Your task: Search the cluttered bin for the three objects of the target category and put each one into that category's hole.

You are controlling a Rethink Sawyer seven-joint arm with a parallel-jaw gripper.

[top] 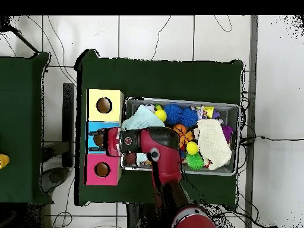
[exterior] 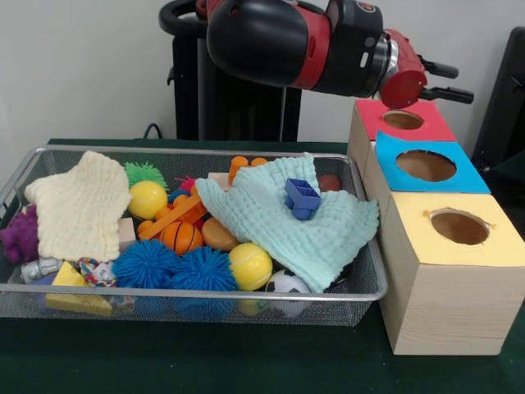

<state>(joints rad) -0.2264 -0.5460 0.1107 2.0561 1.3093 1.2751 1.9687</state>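
The wire mesh basket (exterior: 197, 295) lies on the green table, full of toys; it also shows in the overhead view (top: 181, 100). A small clear greyish thing (exterior: 37, 269) at its front left corner may be a bottle; no other bottle shows. My gripper (exterior: 447, 82) is high above the blue-topped box, pointing sideways, its two black fingers apart with nothing between them. In the overhead view the gripper (top: 98, 141) is over the blue-topped box (top: 92, 127).
Three wooden boxes with round holes stand beside the basket: red, blue (exterior: 476, 176), yellow (exterior: 509, 242). A cream cloth (exterior: 78, 205) and a mint cloth (exterior: 271, 222) cover parts of the clutter. Blue spiky balls (exterior: 146, 263) and a yellow ball (exterior: 250, 264) lie at the front.
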